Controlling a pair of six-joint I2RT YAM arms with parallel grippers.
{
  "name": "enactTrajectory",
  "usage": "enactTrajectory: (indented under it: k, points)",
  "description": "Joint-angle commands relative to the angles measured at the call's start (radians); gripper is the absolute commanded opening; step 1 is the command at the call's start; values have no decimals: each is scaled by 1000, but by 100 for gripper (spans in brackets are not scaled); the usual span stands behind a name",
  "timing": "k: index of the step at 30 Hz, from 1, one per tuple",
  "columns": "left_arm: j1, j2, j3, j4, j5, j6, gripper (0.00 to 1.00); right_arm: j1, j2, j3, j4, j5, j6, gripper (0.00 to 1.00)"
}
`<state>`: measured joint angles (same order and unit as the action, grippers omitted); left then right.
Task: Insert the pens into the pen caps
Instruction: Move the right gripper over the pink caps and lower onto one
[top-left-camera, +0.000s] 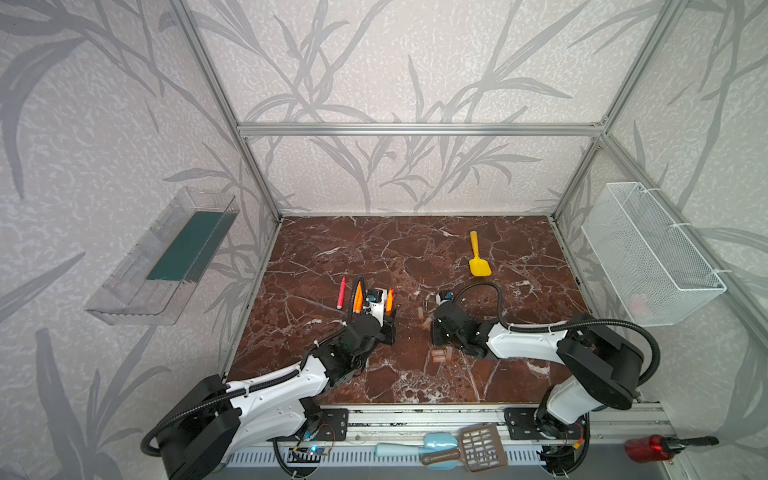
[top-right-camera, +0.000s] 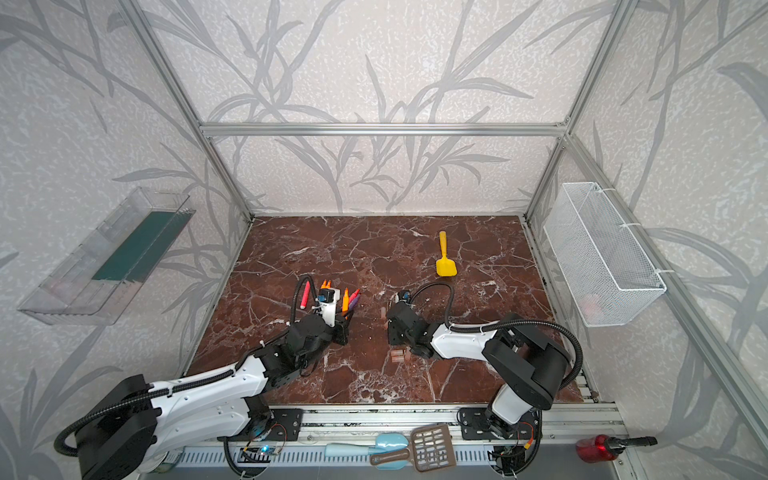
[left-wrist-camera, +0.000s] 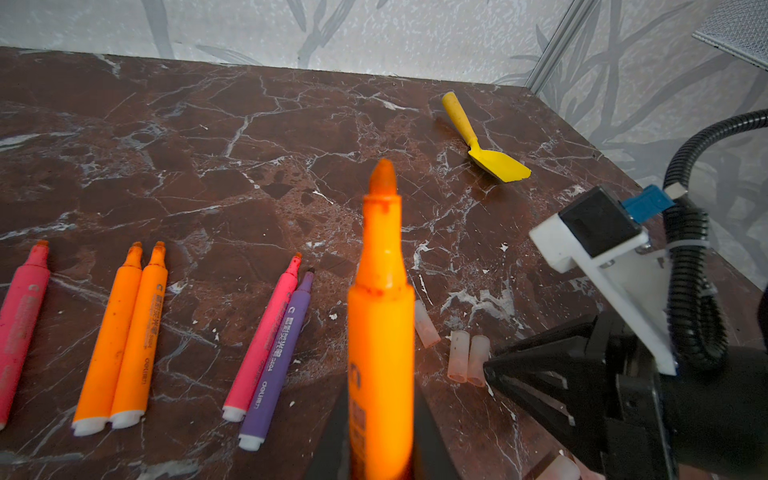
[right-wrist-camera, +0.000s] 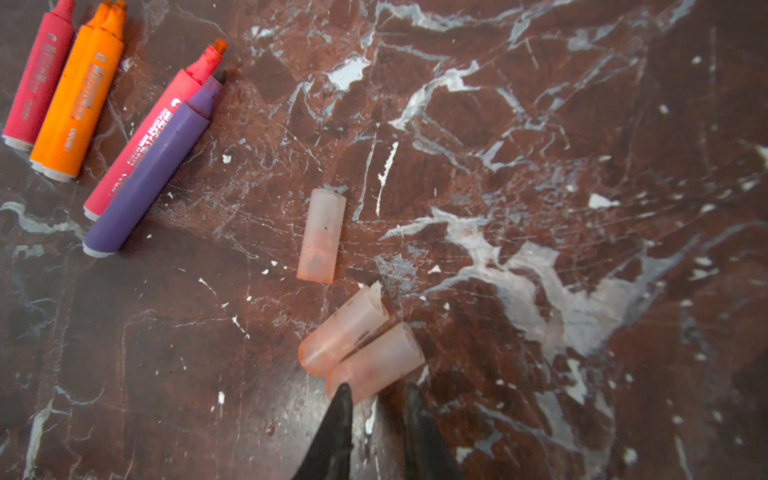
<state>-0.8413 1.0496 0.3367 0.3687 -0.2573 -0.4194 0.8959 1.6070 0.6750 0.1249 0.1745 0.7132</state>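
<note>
My left fingers (left-wrist-camera: 434, 453) grip an orange pen (left-wrist-camera: 380, 299) tip-forward for capping; whether my narrow-set right fingers (right-wrist-camera: 336, 432) hold the pen cap (right-wrist-camera: 376, 363), I cannot tell.

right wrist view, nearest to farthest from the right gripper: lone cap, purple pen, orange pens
1. lone cap, just past the two caps at the right gripper.
2. purple pen, beside a pink pen.
3. orange pens, beyond those, farthest.

Marble tabletop (top-right-camera: 478, 332), yellow toy shovel (top-right-camera: 446, 266) near back, pens (top-right-camera: 351, 302) beside left arm (top-right-camera: 216, 386), pen caps (top-right-camera: 397, 355) by right arm (top-right-camera: 457, 345)
</note>
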Motion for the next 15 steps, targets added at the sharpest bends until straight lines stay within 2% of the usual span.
enactTrajectory:
  k: [1,7,15]
  points:
    - [5,-25,-11,1,-17,-8,0,4,23,35,-27,11,-7,23]
    - [6,-26,-14,2,-17,-8,0,3,39,49,-31,17,-12,25]
    - [6,-14,-14,12,-16,-8,0,4,16,40,-2,28,-14,38]
